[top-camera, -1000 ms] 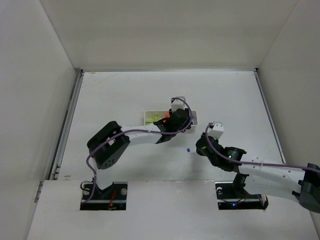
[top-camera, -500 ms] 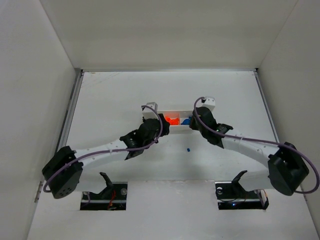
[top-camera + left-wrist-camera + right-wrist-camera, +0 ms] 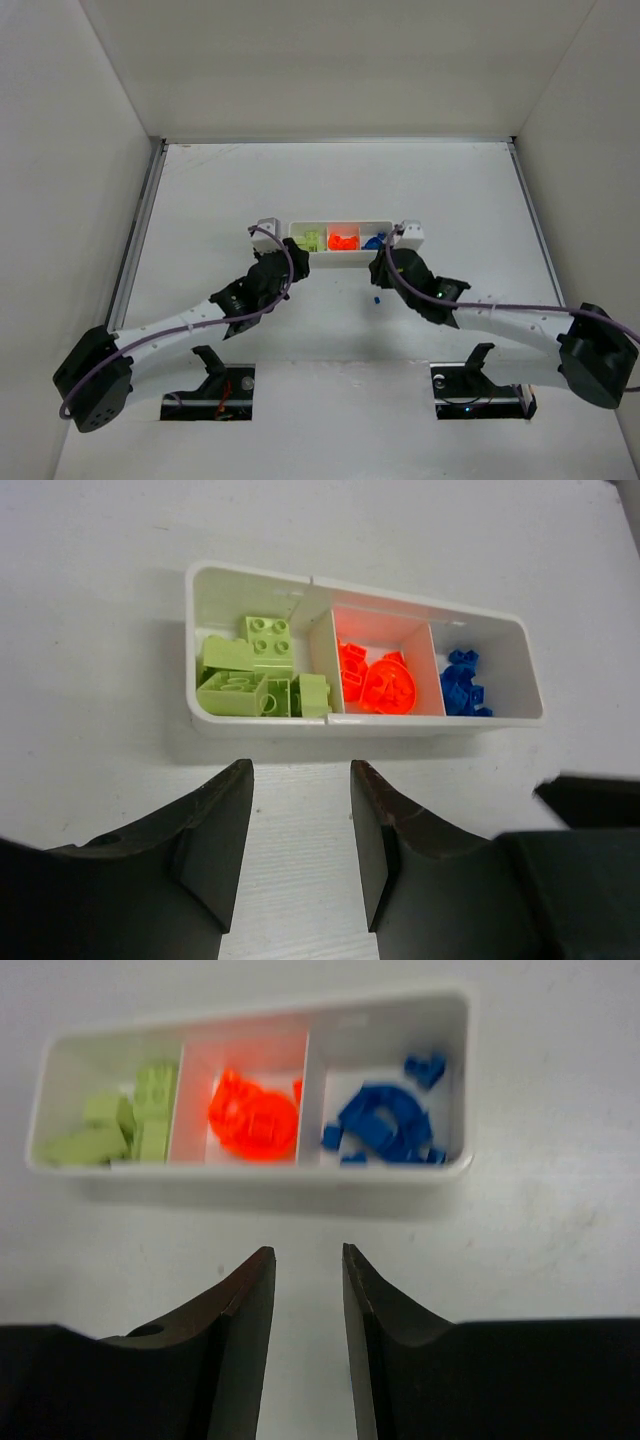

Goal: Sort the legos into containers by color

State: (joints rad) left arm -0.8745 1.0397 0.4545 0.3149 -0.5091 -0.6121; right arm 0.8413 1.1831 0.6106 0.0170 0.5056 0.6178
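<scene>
The white three-compartment tray (image 3: 340,224) lies mid-table. It holds lime legos (image 3: 311,240) on the left, orange legos (image 3: 343,241) in the middle and blue legos (image 3: 375,241) on the right. One small blue lego (image 3: 375,298) lies loose on the table in front of the tray. My left gripper (image 3: 300,770) is open and empty, just short of the tray's front wall (image 3: 365,725) near the lime legos (image 3: 250,675). My right gripper (image 3: 306,1252) is also open and empty, in front of the tray's wall (image 3: 250,1175), facing the orange legos (image 3: 252,1120) and blue legos (image 3: 385,1125).
White walls enclose the table on three sides, with a metal rail (image 3: 135,235) along the left edge. Both arms reach in from the near edge and flank the tray's front. The loose blue lego lies just near-left of the right arm's wrist.
The left gripper has moved to the left, and the right gripper has moved slightly toward the tray. The right gripper's jaws have opened. The loose blue lego has not moved.
</scene>
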